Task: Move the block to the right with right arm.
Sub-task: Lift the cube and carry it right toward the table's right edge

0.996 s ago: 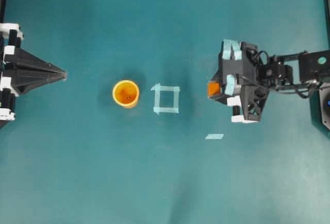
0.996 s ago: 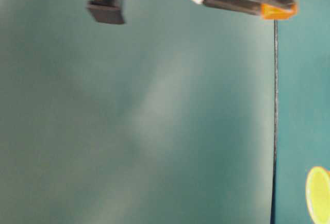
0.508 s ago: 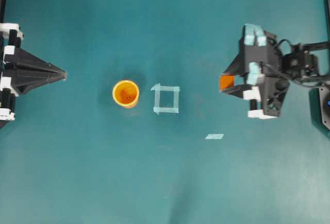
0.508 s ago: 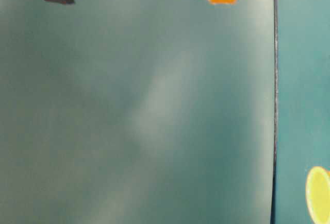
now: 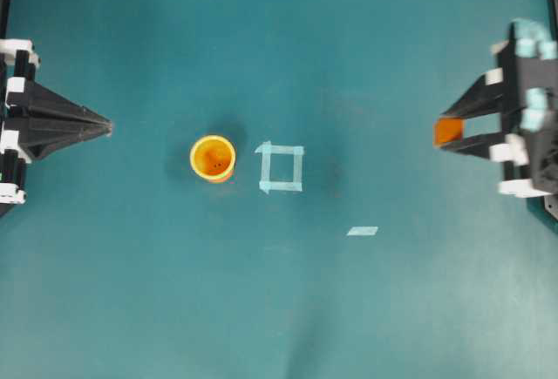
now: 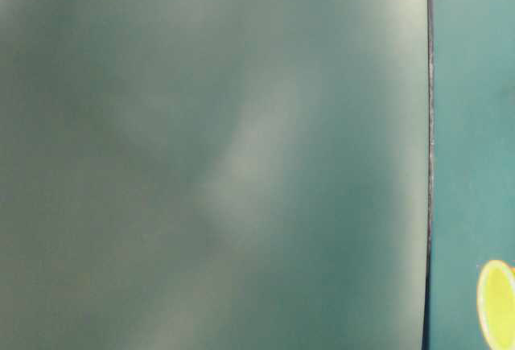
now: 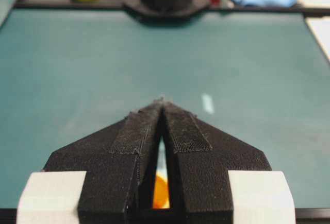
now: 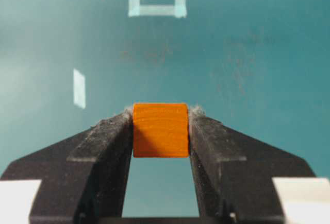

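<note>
1. The right tool grasps the block between its fingertips, at the right edge of the overhead view.
2. The left tool is clenched, tips together, far left.
3. On the teal counter, a cup stands just left of a tape square; a tape strip lies nearer the block.

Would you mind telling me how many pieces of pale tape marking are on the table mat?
2: a taped square outline just right of the orange cup, and a short tape strip lower right of it. None seems hidden.
</note>
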